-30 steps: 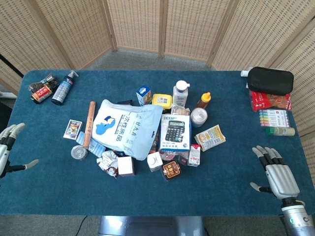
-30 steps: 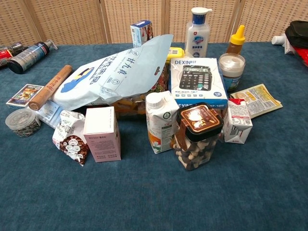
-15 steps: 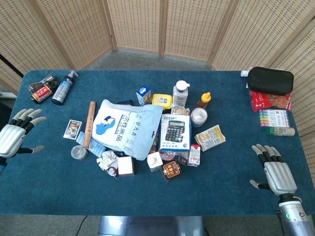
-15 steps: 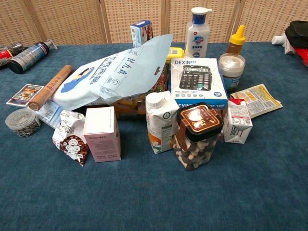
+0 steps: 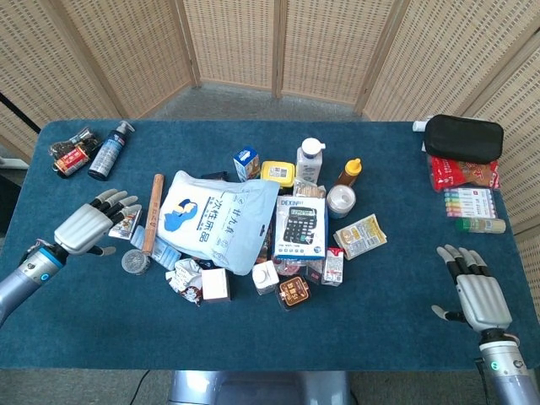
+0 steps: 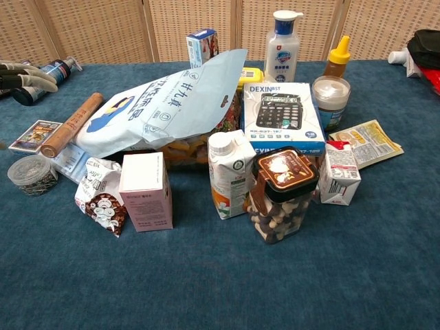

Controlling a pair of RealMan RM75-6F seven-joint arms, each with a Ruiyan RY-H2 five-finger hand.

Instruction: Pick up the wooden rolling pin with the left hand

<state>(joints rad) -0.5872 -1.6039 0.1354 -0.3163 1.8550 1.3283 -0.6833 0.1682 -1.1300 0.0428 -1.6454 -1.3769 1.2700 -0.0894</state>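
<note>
The wooden rolling pin [image 5: 153,213] lies on the blue table, left of the pale blue bag [image 5: 217,218]; in the chest view the rolling pin [image 6: 72,124] points away from me beside the bag. My left hand [image 5: 88,225] hovers open just left of the pin, fingers spread toward it, over a small card box [image 5: 126,220]. Only its fingertips [image 6: 26,73] show at the chest view's left edge. My right hand [image 5: 475,292] stays open near the table's front right corner, holding nothing.
A round tin [image 5: 135,261] sits just below the pin's near end. A dark bottle [image 5: 110,152] and snack packs [image 5: 71,153] lie at the back left. The central pile holds a calculator box [image 5: 299,225], cartons and jars. A black pouch [image 5: 462,138] and markers [image 5: 469,203] are at right.
My left hand has moved in from the table's left edge toward the rolling pin, and its fingertips now show in the chest view. The right hand has barely shifted.
</note>
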